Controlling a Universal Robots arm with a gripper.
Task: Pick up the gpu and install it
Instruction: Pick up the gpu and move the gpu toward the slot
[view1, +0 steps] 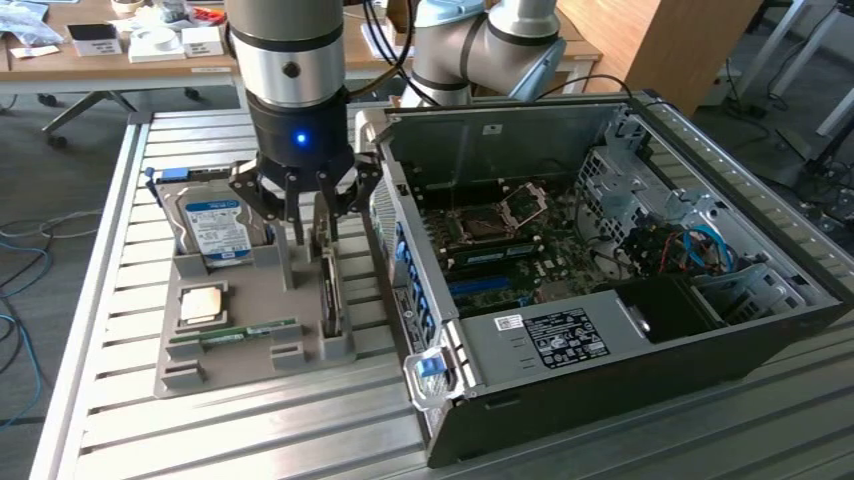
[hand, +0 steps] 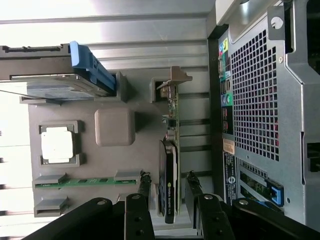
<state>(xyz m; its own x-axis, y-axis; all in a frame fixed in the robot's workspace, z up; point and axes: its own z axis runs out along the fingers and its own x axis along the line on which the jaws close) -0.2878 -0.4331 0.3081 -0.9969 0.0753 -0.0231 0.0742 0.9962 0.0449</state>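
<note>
Tool (hand: 168, 177) hangs part-open astride the thin green-and-black gpu card (hand: 173, 117); I reckon an off-centre squeeze could tilt it.

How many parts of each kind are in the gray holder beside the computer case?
Hard drive: 1
CPU: 1
Memory stick: 1
GPU: 1
Total: 4

My arm (view1: 286, 60) is silver with a black wrist (view1: 302, 125), a glowing blue light (view1: 299, 139), pale-blue joint caps (view1: 451, 10) and black jointed fingers (hand: 136, 215).
</note>
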